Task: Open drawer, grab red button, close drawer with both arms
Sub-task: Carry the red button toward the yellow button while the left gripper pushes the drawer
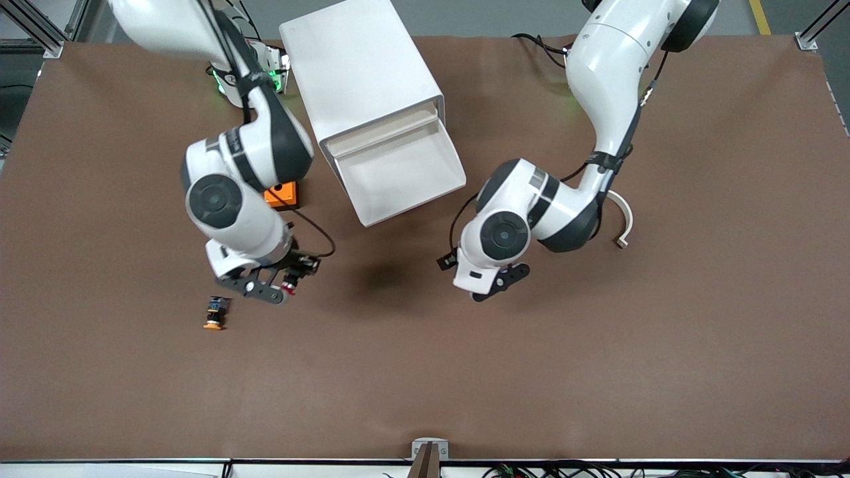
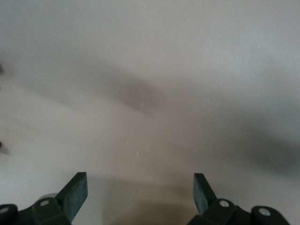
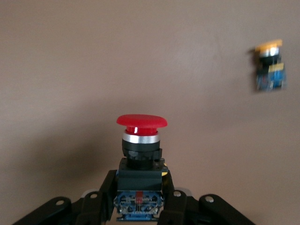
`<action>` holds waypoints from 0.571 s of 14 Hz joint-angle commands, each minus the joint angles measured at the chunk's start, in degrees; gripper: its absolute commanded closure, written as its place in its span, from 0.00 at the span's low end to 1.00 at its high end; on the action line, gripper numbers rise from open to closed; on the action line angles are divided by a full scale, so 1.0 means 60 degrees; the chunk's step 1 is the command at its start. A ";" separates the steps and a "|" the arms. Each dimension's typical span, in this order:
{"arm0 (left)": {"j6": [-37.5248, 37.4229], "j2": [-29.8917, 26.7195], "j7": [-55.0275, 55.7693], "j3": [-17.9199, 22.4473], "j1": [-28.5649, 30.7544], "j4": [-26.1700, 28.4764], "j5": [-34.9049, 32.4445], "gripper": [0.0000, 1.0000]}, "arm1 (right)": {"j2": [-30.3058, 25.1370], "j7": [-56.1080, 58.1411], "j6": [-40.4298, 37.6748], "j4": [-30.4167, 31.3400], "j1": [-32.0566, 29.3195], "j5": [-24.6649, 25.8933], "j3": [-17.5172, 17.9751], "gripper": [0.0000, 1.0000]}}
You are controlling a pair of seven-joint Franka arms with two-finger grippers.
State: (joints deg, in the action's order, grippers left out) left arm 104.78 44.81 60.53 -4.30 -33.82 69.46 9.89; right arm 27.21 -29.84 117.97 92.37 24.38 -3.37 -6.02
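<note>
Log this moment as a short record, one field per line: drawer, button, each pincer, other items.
drawer: pulled out of the white cabinet, nothing visible inside
button: red cap, held in the right pincer
right pincer: shut on the button, over bare table
left pincer: open, holding nothing, over bare table
orange-capped button: lying on the table, beside the right pincer
orange box: beside the cabinet, partly hidden by the right arm

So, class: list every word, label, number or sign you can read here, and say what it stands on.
None can be read.
The red button in the right gripper: small markings on its body, too blurred.
The orange button: blurred.
The cabinet and its open drawer: plain white.
</note>
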 commanded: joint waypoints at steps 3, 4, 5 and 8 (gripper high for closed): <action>0.0130 -0.0335 0.0400 -0.0001 -0.0603 0.0421 -0.0212 0.01 | 0.0868 0.2173 0.1298 0.0336 -0.0868 0.0034 0.0155 1.00; 0.0130 -0.0335 0.0415 -0.0060 -0.0777 0.0421 -0.0212 0.01 | 0.0898 0.2407 0.1692 0.0583 -0.0957 0.0034 0.0155 1.00; 0.0130 -0.0321 0.0502 -0.0060 -0.0895 0.0421 -0.0212 0.01 | 0.0913 0.2598 0.2262 0.0992 -0.1001 0.0034 0.0155 1.00; 0.0115 -0.0306 0.0985 -0.0104 -0.1188 0.0465 -0.0096 0.01 | 0.0913 0.2615 0.3276 0.1756 -0.1118 0.0049 0.0125 1.00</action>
State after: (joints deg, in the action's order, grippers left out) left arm 104.80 44.77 64.57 -4.72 -40.08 70.01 9.88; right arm 33.99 -15.14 134.78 99.68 19.02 -3.32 -5.99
